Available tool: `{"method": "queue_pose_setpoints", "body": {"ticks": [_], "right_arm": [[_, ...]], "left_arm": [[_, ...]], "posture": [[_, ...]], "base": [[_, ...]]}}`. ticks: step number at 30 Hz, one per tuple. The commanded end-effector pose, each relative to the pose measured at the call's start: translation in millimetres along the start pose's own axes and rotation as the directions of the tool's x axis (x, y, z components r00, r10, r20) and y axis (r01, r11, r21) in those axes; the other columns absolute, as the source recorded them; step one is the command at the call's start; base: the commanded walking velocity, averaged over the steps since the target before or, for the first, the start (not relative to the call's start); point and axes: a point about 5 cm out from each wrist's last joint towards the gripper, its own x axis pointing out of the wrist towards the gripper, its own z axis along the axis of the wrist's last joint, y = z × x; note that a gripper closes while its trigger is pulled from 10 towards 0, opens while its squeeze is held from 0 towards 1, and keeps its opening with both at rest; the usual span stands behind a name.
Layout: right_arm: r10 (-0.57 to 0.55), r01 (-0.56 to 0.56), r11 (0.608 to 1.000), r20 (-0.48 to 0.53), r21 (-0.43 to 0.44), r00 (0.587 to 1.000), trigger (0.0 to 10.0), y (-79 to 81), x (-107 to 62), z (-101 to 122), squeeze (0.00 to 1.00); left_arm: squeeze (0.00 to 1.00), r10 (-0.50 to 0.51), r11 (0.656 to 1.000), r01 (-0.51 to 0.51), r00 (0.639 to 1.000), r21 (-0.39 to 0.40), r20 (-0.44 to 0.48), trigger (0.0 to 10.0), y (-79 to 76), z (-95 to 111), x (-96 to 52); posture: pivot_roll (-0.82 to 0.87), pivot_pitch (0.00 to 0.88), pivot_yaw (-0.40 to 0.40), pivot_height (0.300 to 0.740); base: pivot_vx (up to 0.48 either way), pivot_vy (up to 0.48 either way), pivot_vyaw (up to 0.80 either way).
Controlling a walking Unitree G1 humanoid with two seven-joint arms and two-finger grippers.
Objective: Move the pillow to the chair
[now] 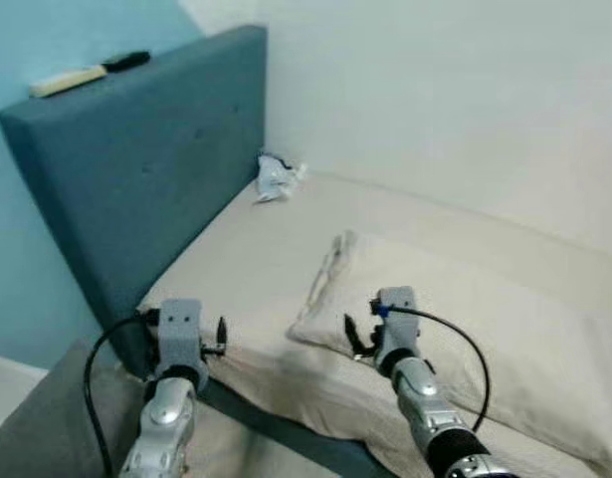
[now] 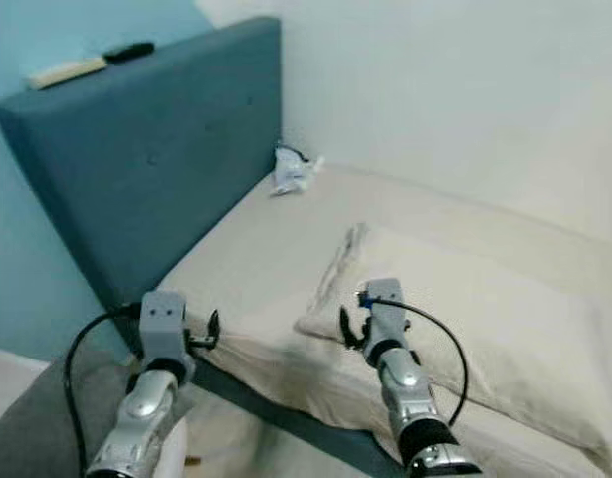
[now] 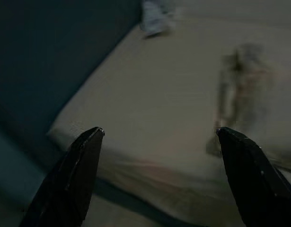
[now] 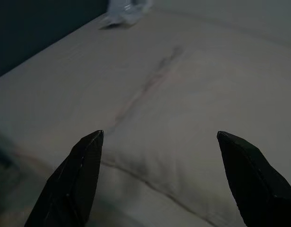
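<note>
A cream pillow [image 1: 465, 309] lies flat on the bed [image 1: 256, 249], its left end gathered into a seam. My right gripper [image 4: 159, 175] is open in the air well short of the pillow, with nothing between its fingers. My left gripper [image 3: 159, 175] is open too, held over the bed's near edge to the left of the pillow [image 3: 244, 104]. Both silver wrists rise from the bottom of the head views, the left arm [image 1: 176, 349] and the right arm [image 1: 400, 349].
A blue padded headboard [image 1: 146, 159] stands along the bed's left side, with a pale flat item and a black remote [image 1: 126, 60] on its top. A crumpled white wrapper [image 1: 276, 179] lies in the far corner by the white wall. Grey fabric [image 1: 47, 428] shows at the lower left.
</note>
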Motion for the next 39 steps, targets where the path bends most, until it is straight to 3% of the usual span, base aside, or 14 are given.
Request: {"method": "queue_pose_setpoints", "body": {"ticks": [1, 15, 17, 28, 39], "right_arm": [[0.005, -0.005, 1.000, -0.018, 0.008, 1.000, 10.0, 2.9, -1.7, -4.8, 0.00], [0.039, -0.040, 0.999, -0.025, -0.008, 0.999, 10.0, 7.7, -2.4, -6.5, 0.00], [0.038, -0.037, 0.999, -0.024, 0.025, 0.999, 10.0, 7.5, -2.0, -6.2, 0.00], [0.030, -0.030, 1.000, -0.020, 0.002, 0.999, 10.0, 4.3, -3.1, -6.3, 0.00], [0.051, -0.051, 0.999, -0.005, -0.010, 0.999, 10.0, 7.9, -3.6, -5.6, 0.00]], "left_arm": [[0.00, -0.001, 1.000, 0.001, 1.000, -0.005, -0.011, 10.0, 0.5, -2.7, -1.4], [0.00, 0.008, 1.000, -0.008, 1.000, -0.010, -0.001, 10.0, 1.6, -1.9, -1.7], [0.00, 0.009, 1.000, -0.009, 1.000, -0.011, 0.000, 10.0, 2.0, -1.7, -1.4], [0.00, 0.011, 1.000, -0.010, 1.000, -0.007, 0.010, 10.0, 2.6, -0.8, -0.5], [0.00, 0.008, 1.000, -0.008, 1.000, -0.008, 0.028, 10.0, 2.5, 0.8, -0.8]], "posture": [[0.06, 0.041, -0.070, 0.740], [0.06, 0.036, -0.069, 0.740], [0.06, 0.034, -0.068, 0.740], [0.05, 0.026, -0.063, 0.740], [0.05, 0.023, -0.063, 0.740]], "base": [[0.000, 0.000, -0.80], [0.000, 0.000, -0.15], [0.000, 0.000, -0.77], [0.000, 0.000, -0.79], [0.000, 0.000, 0.00]]}}
